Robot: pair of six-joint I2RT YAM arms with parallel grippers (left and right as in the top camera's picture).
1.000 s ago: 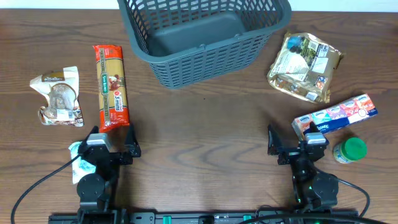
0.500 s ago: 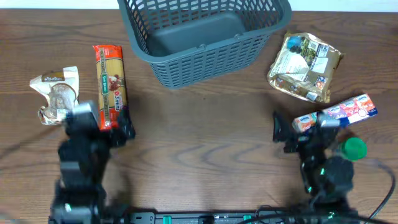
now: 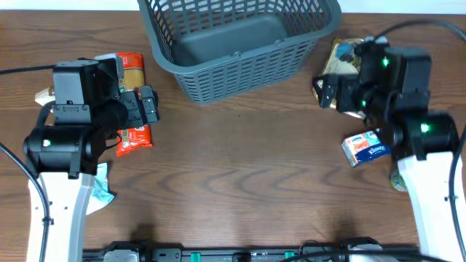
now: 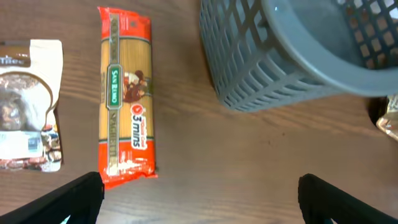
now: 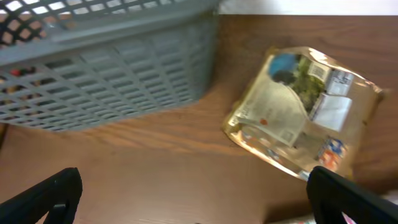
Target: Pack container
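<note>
The container point(image 3: 240, 73) stands at the far side of the table point(image 3: 240, 167) and its floor shows bare, so I judge the packing is not yet begun. The pasta packet point(image 4: 124, 99) and a crumpled snack bag point(image 4: 28, 106) lie on its left, the golden pouch point(image 5: 305, 118) and a tissue box point(image 3: 368, 148) on its right, all outside. The left gripper point(image 4: 199, 190) hovers near the pasta, fingers spread, holding nothing; the right gripper point(image 5: 193, 190) is spread too, empty, near the pouch. Every item is yet to be packed
</note>
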